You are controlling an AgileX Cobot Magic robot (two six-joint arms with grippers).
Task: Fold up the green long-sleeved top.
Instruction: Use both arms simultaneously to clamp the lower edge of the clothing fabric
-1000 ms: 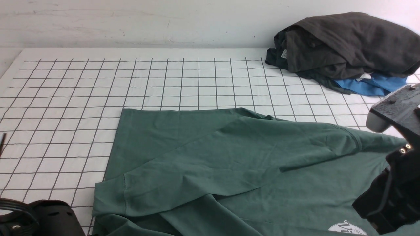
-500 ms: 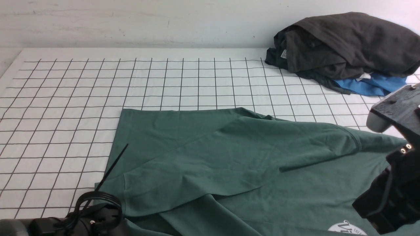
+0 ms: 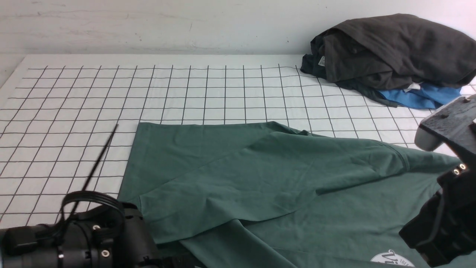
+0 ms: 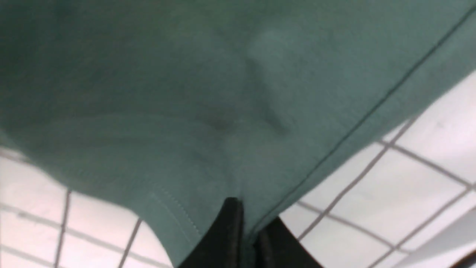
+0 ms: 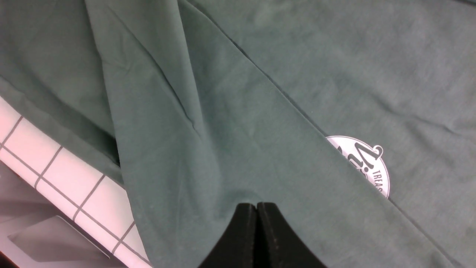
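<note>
The green long-sleeved top (image 3: 260, 178) lies spread on the grid mat, one sleeve folded across its body. Its white round logo (image 3: 390, 258) shows at the bottom right, and in the right wrist view (image 5: 366, 163) the sleeve partly covers it. My left arm (image 3: 85, 238) is low at the front left, over the top's near-left corner. My left gripper (image 4: 251, 216) is shut on the top's edge (image 4: 223, 111), with cloth pinched between the jaws and raised off the mat. My right gripper (image 5: 256, 204) is shut, its tips well above the top.
A dark charcoal-grey garment (image 3: 390, 52) is heaped on a bright blue one (image 3: 420, 96) at the back right. The white grid mat (image 3: 148, 93) runs to the wall. A black cable tie (image 3: 96, 163) sticks up from my left arm. The table's front edge (image 5: 44, 230) shows by the right arm.
My left arm has come in from the bottom left, moving right and up over the top's near-left corner, which it now hides. The right arm has not moved.
</note>
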